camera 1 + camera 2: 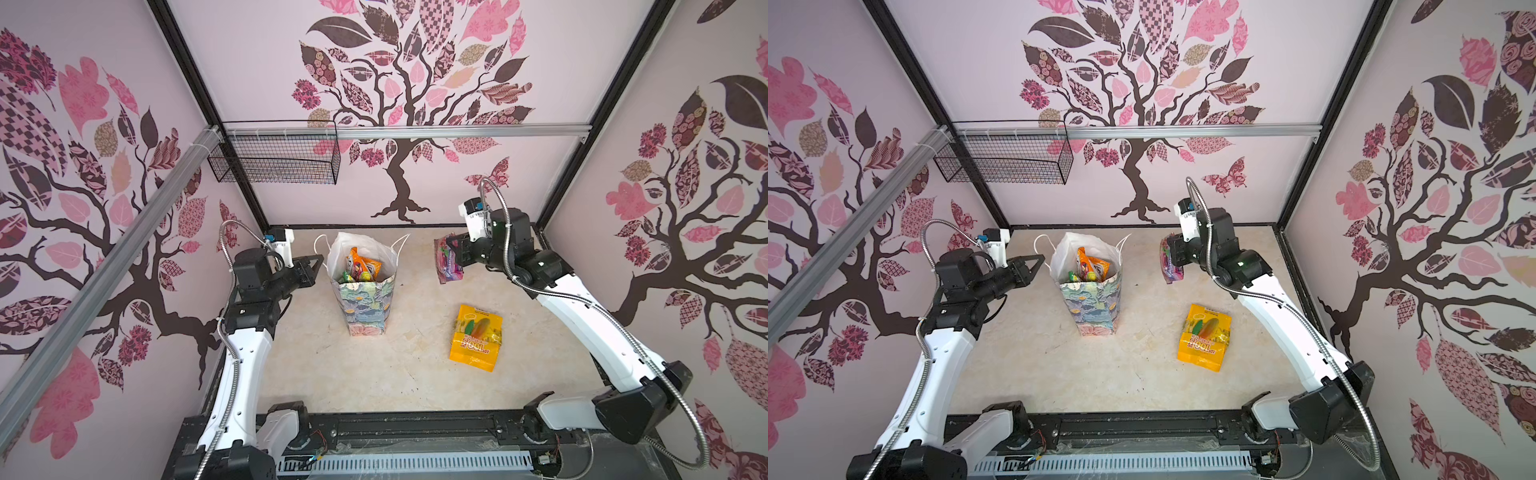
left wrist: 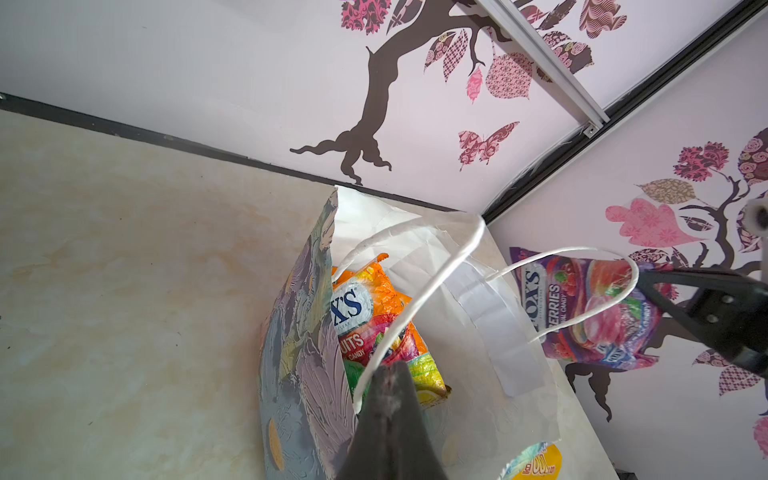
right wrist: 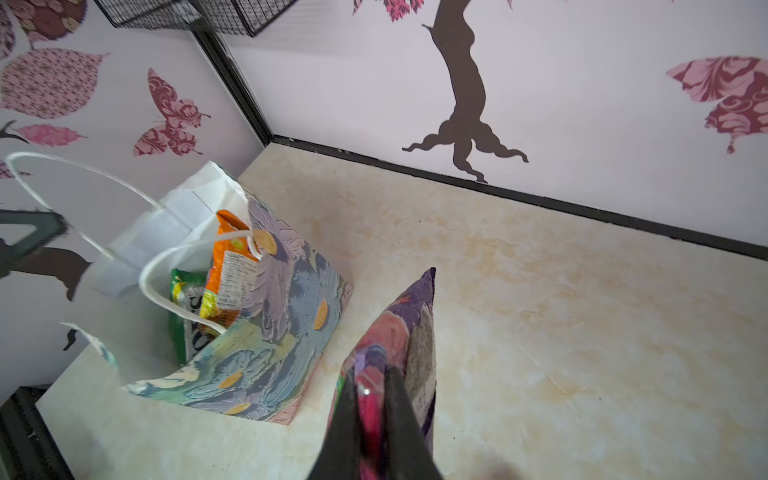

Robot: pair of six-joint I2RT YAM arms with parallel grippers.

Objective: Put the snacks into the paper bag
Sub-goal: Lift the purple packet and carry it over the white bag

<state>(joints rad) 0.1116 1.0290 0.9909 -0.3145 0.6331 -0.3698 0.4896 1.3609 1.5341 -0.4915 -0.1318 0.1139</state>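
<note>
The paper bag point(image 1: 365, 305) point(image 1: 1093, 309) stands upright at the middle back of the table, mouth open, with an orange snack packet point(image 1: 366, 265) point(image 2: 374, 307) and green ones inside. My right gripper point(image 1: 452, 254) point(image 3: 372, 374), right of the bag and above the table, is shut on a purple berries packet point(image 1: 445, 259) point(image 1: 1169, 261) point(image 2: 590, 309) that hangs from it. A yellow packet point(image 1: 476, 337) point(image 1: 1204, 337) lies flat on the table at front right. My left gripper point(image 1: 319, 262) point(image 2: 390, 372) is shut just left of the bag's rim, a white cord handle point(image 2: 424, 291) running past its tip.
A black wire basket point(image 1: 275, 154) hangs from the aluminium rail point(image 1: 457, 132) on the back wall, upper left. Patterned walls close in the table on three sides. The black arm-base rail point(image 1: 415, 428) runs along the front edge.
</note>
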